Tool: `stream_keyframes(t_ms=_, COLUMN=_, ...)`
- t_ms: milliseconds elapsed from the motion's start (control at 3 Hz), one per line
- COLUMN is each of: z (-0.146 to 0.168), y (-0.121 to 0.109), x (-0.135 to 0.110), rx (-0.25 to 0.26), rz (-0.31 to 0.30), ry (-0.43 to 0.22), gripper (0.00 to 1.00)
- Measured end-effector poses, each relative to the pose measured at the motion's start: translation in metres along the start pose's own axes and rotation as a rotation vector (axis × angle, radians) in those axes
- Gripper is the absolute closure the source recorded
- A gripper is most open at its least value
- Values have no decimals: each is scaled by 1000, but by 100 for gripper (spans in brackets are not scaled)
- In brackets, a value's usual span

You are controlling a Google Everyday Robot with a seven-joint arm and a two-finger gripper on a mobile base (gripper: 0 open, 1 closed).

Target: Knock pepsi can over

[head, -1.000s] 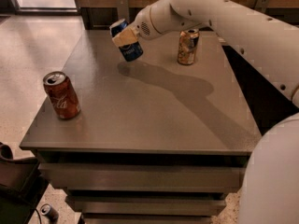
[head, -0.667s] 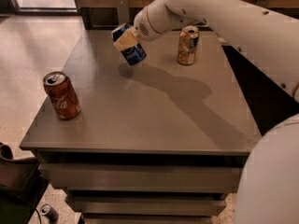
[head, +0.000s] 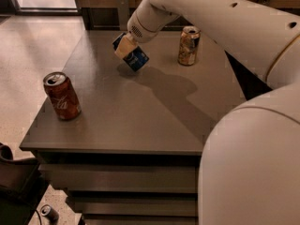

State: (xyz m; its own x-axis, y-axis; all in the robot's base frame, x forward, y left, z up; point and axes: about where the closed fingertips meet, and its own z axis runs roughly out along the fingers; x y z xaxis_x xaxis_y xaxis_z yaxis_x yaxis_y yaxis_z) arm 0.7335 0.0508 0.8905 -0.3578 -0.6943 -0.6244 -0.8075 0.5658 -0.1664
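Observation:
The pepsi can (head: 139,60) is dark blue and stands strongly tilted, its top leaning left and away, on the far middle of the grey table (head: 140,121). My gripper (head: 126,48) is at the end of the white arm coming in from the upper right. Its tan tip lies right against the can's upper half and covers part of it. The can's lower end is at or just above the tabletop, over its own shadow.
A red cola can (head: 62,96) stands upright near the table's left edge. An orange-tan patterned can (head: 188,46) stands upright at the back, right of the gripper. My white body fills the lower right. A dark object (head: 14,182) and a small can (head: 48,213) are on the floor at lower left.
The gripper and the pepsi can have moved a little down and to the right, and the can leans more steeply. The other two cans have not moved.

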Motion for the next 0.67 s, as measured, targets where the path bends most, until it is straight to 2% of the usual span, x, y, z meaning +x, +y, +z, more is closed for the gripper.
stream_keyframes(t_ms=333, z=22, y=3, x=0, rx=-42, rz=-34, ry=65, gripper=100)
stream_keyframes(t_ms=667, z=47, y=10, x=-2, rx=-102, rz=-58, ry=80, gripper=100)
